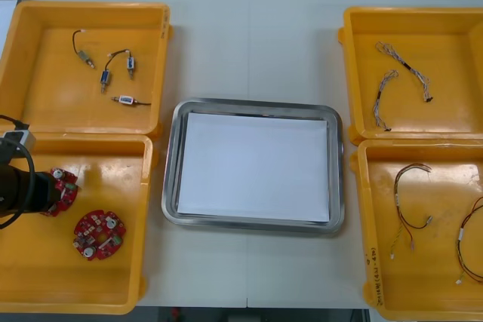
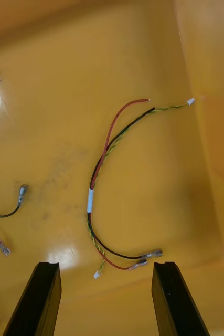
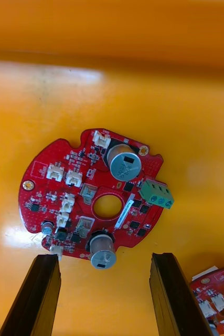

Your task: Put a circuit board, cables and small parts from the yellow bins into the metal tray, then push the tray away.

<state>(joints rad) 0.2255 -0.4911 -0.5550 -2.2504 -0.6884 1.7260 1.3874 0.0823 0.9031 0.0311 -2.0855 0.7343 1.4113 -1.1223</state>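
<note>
left claw (image 3: 104,260): released, its two fingers standing apart just short of a circuit board (image 3: 96,195), touching nothing
where: low in the near-left yellow bin (image 1: 113,292), at 8 o'clock from the metal tray (image 1: 253,107)
why so: looks like a pre-grasp line-up, with the gap centred on the board's near edge so that closing could pinch it
board's lie: flat on the bin floor, parts side up; it is round, so it has no real long axis; its green block is on the side facing the second circuit board (image 3: 219,294)
right claw (image 2: 105,265): released and empty, hovering over a red and yellow cable (image 2: 98,173) in the near-right yellow bin (image 1: 423,303), at 4 o'clock from the tray
cable's axis: a bowed arc running away from the fingers, metal-tipped ends nearest them, white plug at the far end by the bin wall
tray: white inside, nothing in it, mid worktop (image 1: 249,35); no item is loaded yet
</note>
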